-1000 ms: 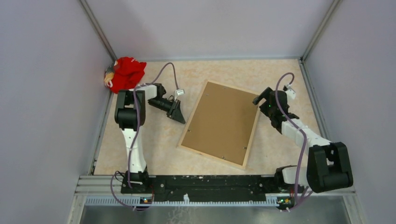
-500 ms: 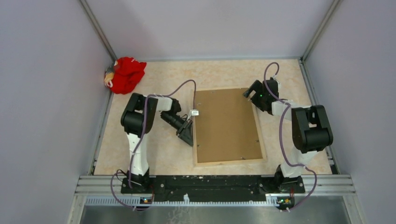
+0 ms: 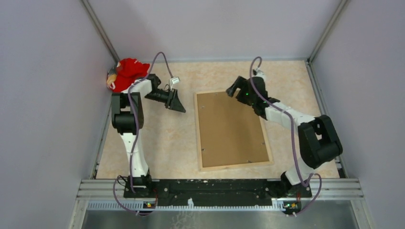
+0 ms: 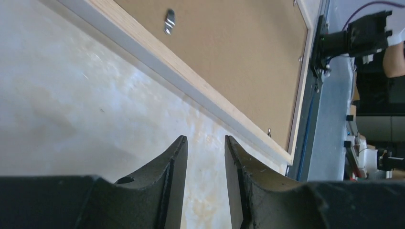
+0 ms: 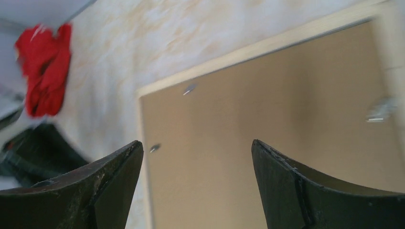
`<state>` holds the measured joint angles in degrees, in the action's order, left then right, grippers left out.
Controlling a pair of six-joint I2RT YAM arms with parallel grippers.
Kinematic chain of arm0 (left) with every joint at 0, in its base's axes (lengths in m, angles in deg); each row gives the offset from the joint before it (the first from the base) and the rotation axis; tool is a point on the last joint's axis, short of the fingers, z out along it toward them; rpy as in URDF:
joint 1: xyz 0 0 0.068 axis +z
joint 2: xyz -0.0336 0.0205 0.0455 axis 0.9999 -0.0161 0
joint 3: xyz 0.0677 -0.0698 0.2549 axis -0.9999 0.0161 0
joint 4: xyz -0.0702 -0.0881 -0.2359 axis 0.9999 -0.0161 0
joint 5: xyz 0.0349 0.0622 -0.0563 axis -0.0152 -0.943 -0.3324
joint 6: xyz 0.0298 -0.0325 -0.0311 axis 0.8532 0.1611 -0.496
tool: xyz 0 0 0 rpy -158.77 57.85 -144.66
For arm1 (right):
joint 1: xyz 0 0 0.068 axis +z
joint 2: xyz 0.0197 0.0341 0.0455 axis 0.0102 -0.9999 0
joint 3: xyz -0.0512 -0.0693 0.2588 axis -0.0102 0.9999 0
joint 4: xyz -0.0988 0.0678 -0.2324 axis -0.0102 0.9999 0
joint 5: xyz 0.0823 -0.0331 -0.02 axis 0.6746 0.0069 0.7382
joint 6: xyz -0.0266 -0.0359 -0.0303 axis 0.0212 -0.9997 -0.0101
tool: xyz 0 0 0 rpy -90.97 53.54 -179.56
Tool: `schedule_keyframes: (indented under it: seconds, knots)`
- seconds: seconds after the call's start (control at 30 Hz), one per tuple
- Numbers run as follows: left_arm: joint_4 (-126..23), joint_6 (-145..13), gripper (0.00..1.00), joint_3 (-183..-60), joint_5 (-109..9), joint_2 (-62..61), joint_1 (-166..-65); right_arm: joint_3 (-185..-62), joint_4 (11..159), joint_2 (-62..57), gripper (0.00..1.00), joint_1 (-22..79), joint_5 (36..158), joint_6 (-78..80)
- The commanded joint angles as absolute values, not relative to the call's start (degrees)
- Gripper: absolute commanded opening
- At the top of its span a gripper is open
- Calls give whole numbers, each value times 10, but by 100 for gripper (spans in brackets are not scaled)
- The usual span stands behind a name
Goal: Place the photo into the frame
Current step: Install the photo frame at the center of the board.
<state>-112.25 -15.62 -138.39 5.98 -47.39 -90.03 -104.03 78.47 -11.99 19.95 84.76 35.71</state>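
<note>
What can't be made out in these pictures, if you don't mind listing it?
The photo: in no view; whether it lies under the backing board inside the frame cannot be told.
The frame's front: faces the table in every view.
The clips: motion-blurred in the right wrist view, tiny in the top view.
The red cloth: top view, near edge covered by the left arm; right wrist view, blurred.

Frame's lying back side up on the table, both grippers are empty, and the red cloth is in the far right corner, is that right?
Not quite: the red cloth is in the far left corner, as the top external view shows. The rest stands: the frame lies back side up on the table, and the left gripper and the right gripper are empty.
</note>
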Motion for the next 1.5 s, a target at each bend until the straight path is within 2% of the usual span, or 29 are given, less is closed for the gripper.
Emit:
schedule_keyframes:
  seconds: [0.0, 0.23, 0.63, 1.13, 1.47]
  knots:
    - [-1049, -283, 41, -1440, 110, -543, -929, -1081, 712, -175, 83, 292, 908, 400]
    - [-990, -353, 31, -1452, 100, -577, -945, -1164, 670, -301, 82, 371, 956, 458]
    - [-969, -364, 24, -1442, 105, -598, -946, -1185, 631, -369, 79, 393, 988, 511]
    - [-957, -363, 21, -1433, 101, -599, -952, -1188, 668, -421, 78, 398, 970, 523]
    - [-952, -372, 21, -1434, 109, -591, -954, -1135, 666, -376, 78, 373, 951, 533]
